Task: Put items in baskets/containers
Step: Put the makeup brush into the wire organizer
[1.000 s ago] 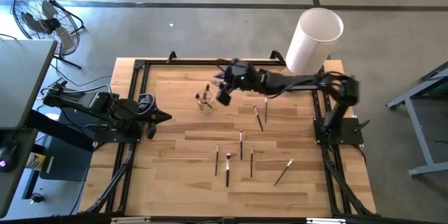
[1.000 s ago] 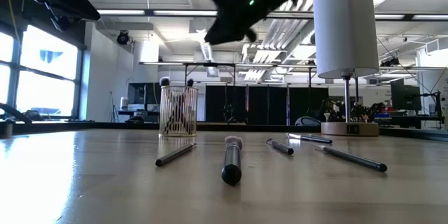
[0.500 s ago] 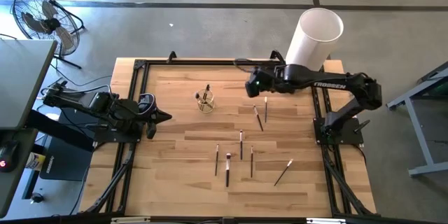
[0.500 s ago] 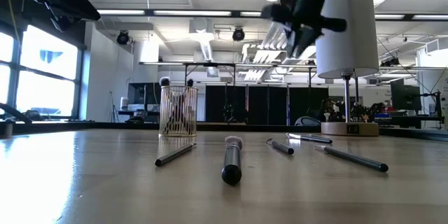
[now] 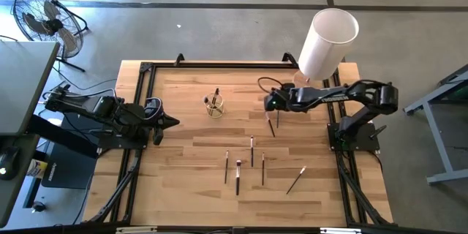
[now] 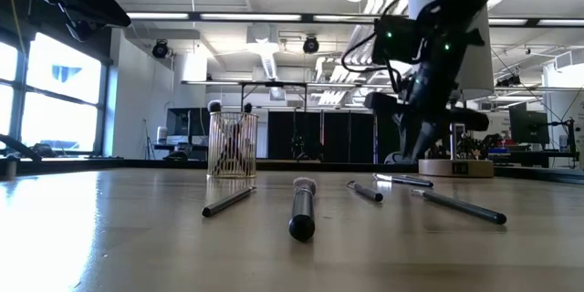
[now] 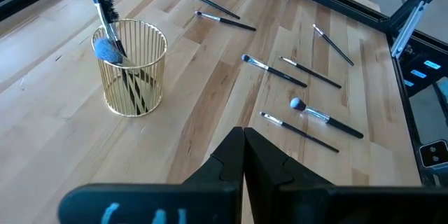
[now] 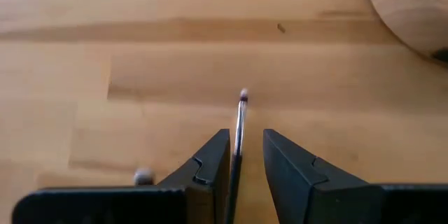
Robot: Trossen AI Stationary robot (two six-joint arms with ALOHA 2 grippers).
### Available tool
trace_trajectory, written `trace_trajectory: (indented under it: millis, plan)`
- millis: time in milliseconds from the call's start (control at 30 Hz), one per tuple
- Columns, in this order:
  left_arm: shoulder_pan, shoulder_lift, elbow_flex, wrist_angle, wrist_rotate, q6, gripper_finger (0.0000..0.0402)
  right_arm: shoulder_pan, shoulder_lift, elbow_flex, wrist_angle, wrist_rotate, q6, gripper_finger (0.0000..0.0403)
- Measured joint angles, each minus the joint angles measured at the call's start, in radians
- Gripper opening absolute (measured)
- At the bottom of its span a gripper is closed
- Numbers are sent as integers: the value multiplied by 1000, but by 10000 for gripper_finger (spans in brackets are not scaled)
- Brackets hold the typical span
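A gold wire cup [image 5: 214,106] [image 7: 129,66] [image 6: 232,144] stands on the table's far middle with a few brushes upright in it. Several thin brushes lie flat on the wood, among them two near the right arm [image 5: 277,115] [image 5: 270,123] and a group nearer the front [image 5: 251,151] [image 5: 238,176] [image 5: 296,180]. My right gripper [image 5: 272,104] [image 8: 245,136] is open and low over the table; its fingers stand either side of one thin brush [image 8: 240,119], whose tip [image 8: 243,96] shows beyond them. My left gripper [image 5: 170,122] [image 7: 243,136] is shut and waits at the table's left.
A tall white cylinder [image 5: 327,42] [image 6: 474,18] stands at the far right corner, just behind my right arm. A second brush tip [image 8: 143,176] lies close beside my right gripper. A black frame [image 5: 146,69] edges the table. Bare wood lies between the cup and my left gripper.
My right gripper has swung from above the cup toward the table's right and come down low over the two brushes near the white cylinder, tipping to point down at the table. The cup, the brushes and my left arm have kept still.
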Motion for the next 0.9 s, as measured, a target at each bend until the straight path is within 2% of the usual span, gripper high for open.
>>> trace_trajectory:
  millis: [233, 433, 733, 900]
  plan:
    - [0, 0, 0, 0, 0, 0, 0, -58, 0, -36, 75, 16, -78, 80]
    - [0, 0, 0, 0, 1, 0, 0, -72, 25, -35, 127, -24, -107, 80]
    - [0, 0, 0, 0, 2, 0, 0, -81, 135, 66, 12, -7, -152, 80]
    - [0, 0, 0, 0, 2, -1, 0, -114, 195, 95, 3, -52, -167, 80]
